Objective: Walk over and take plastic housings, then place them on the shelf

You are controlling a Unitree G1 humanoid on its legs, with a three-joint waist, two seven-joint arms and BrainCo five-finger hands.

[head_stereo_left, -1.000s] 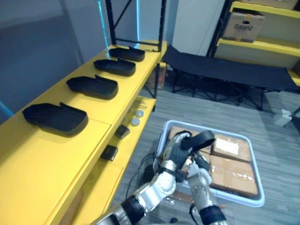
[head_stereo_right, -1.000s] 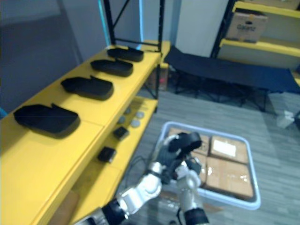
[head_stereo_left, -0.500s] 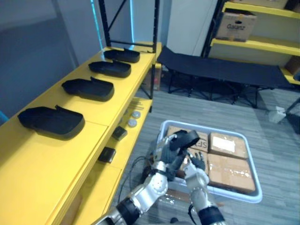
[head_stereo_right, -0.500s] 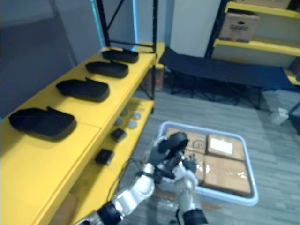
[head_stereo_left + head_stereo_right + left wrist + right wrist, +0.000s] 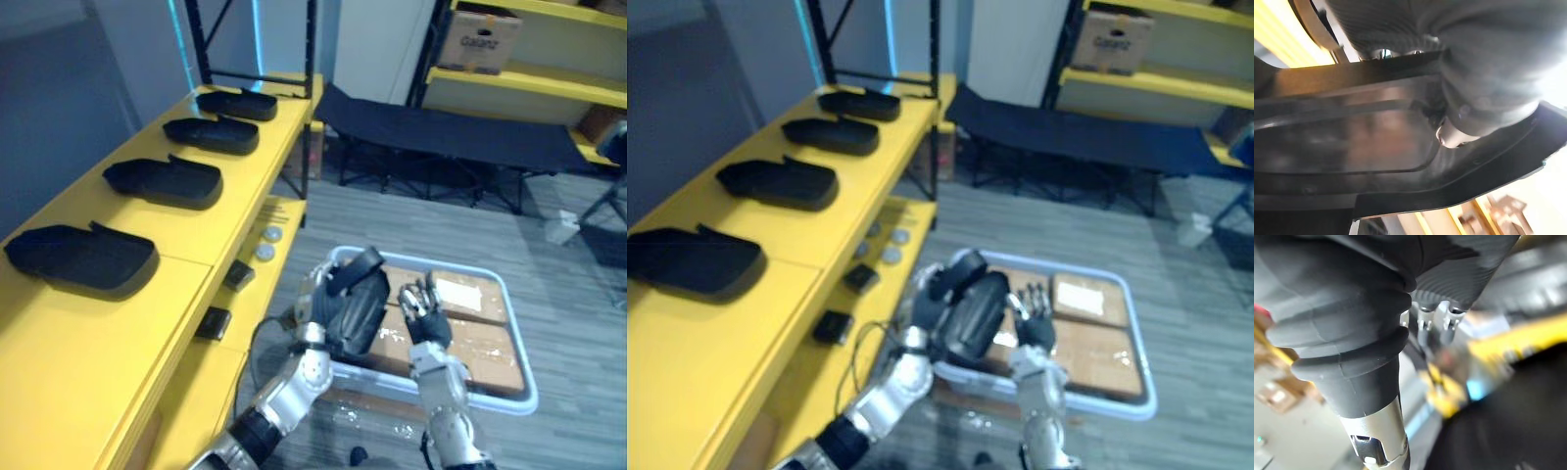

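Left hand (image 5: 314,297) curled round black housing (image 5: 356,310) — right hand (image 5: 425,315) beside it, fingers straight

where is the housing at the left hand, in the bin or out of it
Out: the left hand grips the plastic housing, above the boxes and tipped on end, covering part of the white bin's far rim.

Grey plank floor (image 5: 578,294); yellow shelving (image 5: 147,323) along left; black folding cot (image 5: 441,137) behind (cardboard box (image 5: 478,41) shelved above).
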